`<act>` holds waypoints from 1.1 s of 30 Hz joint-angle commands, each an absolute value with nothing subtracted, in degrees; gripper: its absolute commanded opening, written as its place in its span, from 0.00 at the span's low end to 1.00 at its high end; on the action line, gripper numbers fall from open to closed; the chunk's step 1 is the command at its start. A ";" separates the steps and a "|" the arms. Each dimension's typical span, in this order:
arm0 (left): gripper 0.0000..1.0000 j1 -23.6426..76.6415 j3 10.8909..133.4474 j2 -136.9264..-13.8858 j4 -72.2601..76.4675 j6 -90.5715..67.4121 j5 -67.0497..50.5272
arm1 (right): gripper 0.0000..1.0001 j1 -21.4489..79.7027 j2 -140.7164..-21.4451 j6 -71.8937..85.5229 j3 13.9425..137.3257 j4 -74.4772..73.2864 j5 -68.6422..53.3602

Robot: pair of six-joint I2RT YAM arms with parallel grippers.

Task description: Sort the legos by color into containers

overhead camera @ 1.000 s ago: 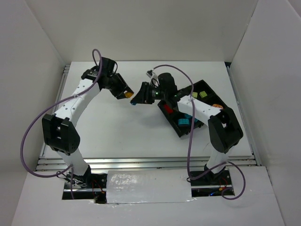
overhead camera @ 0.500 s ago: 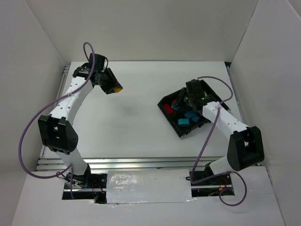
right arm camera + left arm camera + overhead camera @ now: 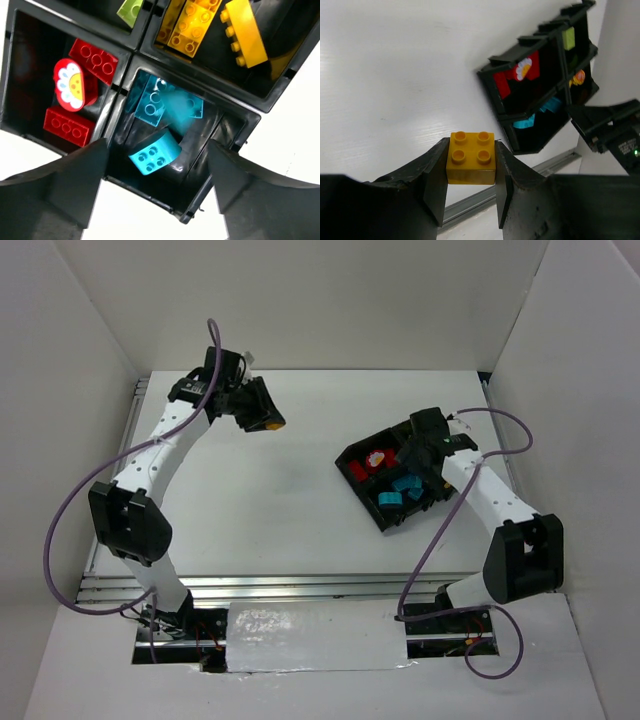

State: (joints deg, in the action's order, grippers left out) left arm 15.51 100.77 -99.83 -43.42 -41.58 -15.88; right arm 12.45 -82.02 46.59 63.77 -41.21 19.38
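My left gripper [image 3: 471,165] is shut on a yellow-orange four-stud brick [image 3: 471,157] and holds it in the air at the back left [image 3: 265,423]. Well to the right lies the black tray [image 3: 350,465], set at an angle. My right gripper [image 3: 157,147] hangs open over its cyan compartment, where a curved cyan brick [image 3: 154,152] lies beside other cyan ones [image 3: 152,100]. Red bricks [image 3: 95,57] and a red flower piece [image 3: 70,85] fill the compartment beside it. Yellow bricks [image 3: 187,22] and a green one [image 3: 131,10] lie in the two compartments beyond.
White walls close in the table on the left, back and right. A metal rail [image 3: 300,587] runs along the near edge. Purple cables loop off both arms. The tray [image 3: 500,117] and the right arm's black wrist [image 3: 615,135] show in the left wrist view.
The right gripper moved from mid-table to the tray and opened above the cyan compartment. The left arm pulled back slightly to the left with the yellow-orange brick, then shifted slightly right.
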 commanded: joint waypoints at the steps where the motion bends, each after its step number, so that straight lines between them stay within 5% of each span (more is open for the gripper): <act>1: 0.00 17.31 103.18 -101.07 -39.47 -38.15 -21.61 | 0.91 12.57 -78.76 46.06 65.83 -41.23 18.66; 7: 0.00 19.94 101.78 -101.25 -32.90 -34.28 -27.14 | 1.00 12.92 -77.70 45.97 69.87 -42.80 13.54; 13: 0.00 23.29 93.36 -97.65 -14.82 -32.08 -42.16 | 0.98 12.92 -71.73 44.37 66.80 -28.75 -13.68; 19: 0.00 24.87 81.76 -92.12 6.67 -34.73 -56.68 | 0.97 13.18 -78.40 55.87 75.67 -34.20 -31.70; 24: 0.00 27.07 84.46 -92.37 1.67 -24.70 -57.39 | 0.95 13.27 -77.08 68.80 70.32 -21.64 -47.17; 33: 0.00 29.00 88.06 -94.83 3.77 -24.25 -57.22 | 0.88 15.03 -76.47 80.94 71.10 -12.75 -52.73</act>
State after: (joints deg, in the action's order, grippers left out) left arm 28.51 85.47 -94.39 -1.17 -25.69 -55.05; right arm 14.41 -77.93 74.72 70.52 -19.84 -47.88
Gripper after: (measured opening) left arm 0.478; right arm 0.898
